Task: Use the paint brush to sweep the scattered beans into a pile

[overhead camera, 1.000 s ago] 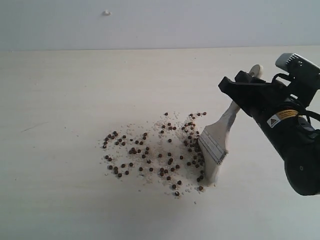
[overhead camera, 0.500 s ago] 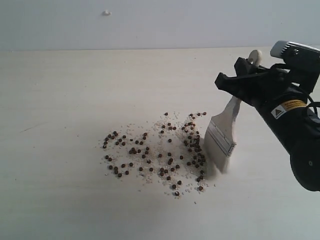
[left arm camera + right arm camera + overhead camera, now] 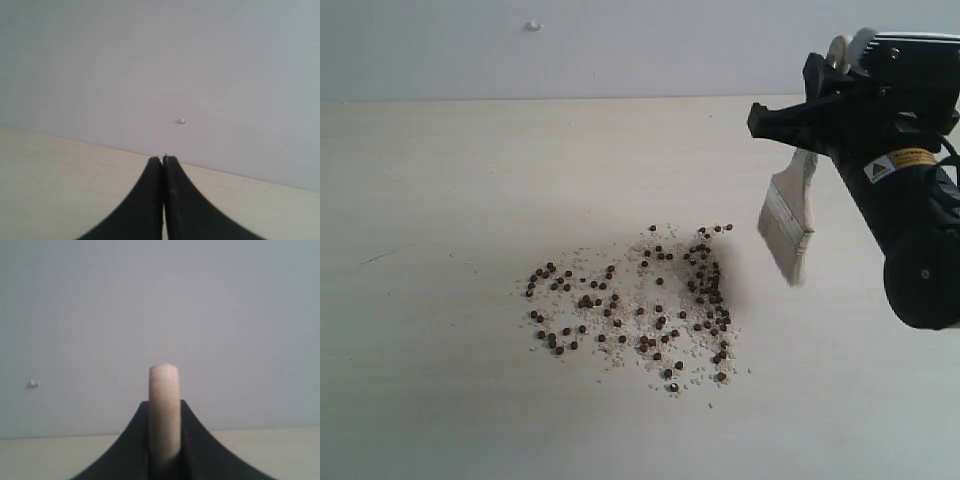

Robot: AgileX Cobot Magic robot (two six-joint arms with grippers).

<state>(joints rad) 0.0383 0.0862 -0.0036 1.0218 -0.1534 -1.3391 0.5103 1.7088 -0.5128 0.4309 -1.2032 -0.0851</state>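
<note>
Dark reddish-brown beans [image 3: 640, 300] mixed with whitish grains lie spread over the middle of the pale table [image 3: 440, 380]. To their right the paint brush [image 3: 788, 228] hangs in the air, bristles down, clear of the table. My right gripper [image 3: 817, 100] is shut on its pale wooden handle [image 3: 164, 405], whose end sticks out past the black fingers [image 3: 195, 435]. My left gripper [image 3: 163, 159] is shut with nothing between its fingers, facing the wall; it is out of the exterior view.
A grey wall [image 3: 620, 50] rises behind the table's far edge, with a small white speck [image 3: 533, 25] on it. The right arm's black body [image 3: 915, 240] stands over the table's right side.
The right gripper has lifted the brush up and to the right, off the right edge of the beans. The beans lie as before.
</note>
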